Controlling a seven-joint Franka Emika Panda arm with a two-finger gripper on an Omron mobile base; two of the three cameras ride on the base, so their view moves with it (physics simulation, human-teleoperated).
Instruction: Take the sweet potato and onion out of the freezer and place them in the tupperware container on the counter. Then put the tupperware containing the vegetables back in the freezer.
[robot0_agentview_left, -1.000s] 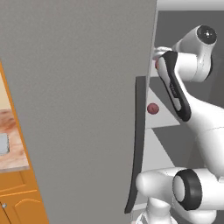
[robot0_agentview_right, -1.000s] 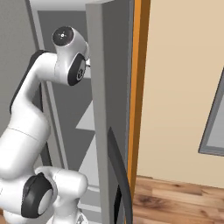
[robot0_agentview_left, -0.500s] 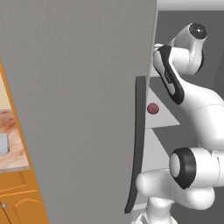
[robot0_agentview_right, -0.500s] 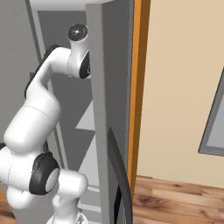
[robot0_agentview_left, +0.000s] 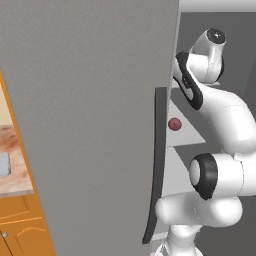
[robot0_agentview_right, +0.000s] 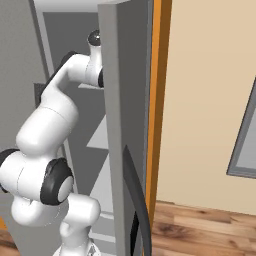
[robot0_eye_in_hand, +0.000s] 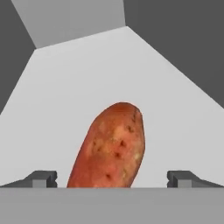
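In the hand view the orange-red sweet potato (robot0_eye_in_hand: 111, 151) lies lengthwise on a pale grey freezer shelf (robot0_eye_in_hand: 83, 74), its near end between the tips of my gripper (robot0_eye_in_hand: 113, 179). The fingertips (robot0_eye_in_hand: 43, 178) stand wide apart on either side of it, open and not touching it. From the left base view the round purplish onion (robot0_agentview_left: 174, 124) rests on a lower shelf inside the freezer (robot0_agentview_left: 90, 100), just past the door edge. My white arm (robot0_agentview_left: 220, 110) reaches into the freezer above the onion. A corner of the grey tupperware container (robot0_agentview_left: 3, 165) shows on the marbled counter (robot0_agentview_left: 17, 175) at the far left.
The open freezer door (robot0_agentview_right: 125, 85) with its long dark handle (robot0_agentview_left: 156, 170) stands close beside the arm. Orange cabinets (robot0_agentview_left: 25, 225) sit below the counter. To the right are a cream wall (robot0_agentview_right: 205, 100) and wooden floor (robot0_agentview_right: 200, 230).
The arm has swung deeper into the freezer, its upper joint moving toward the door. The jaws have stayed open. The onion has not moved.
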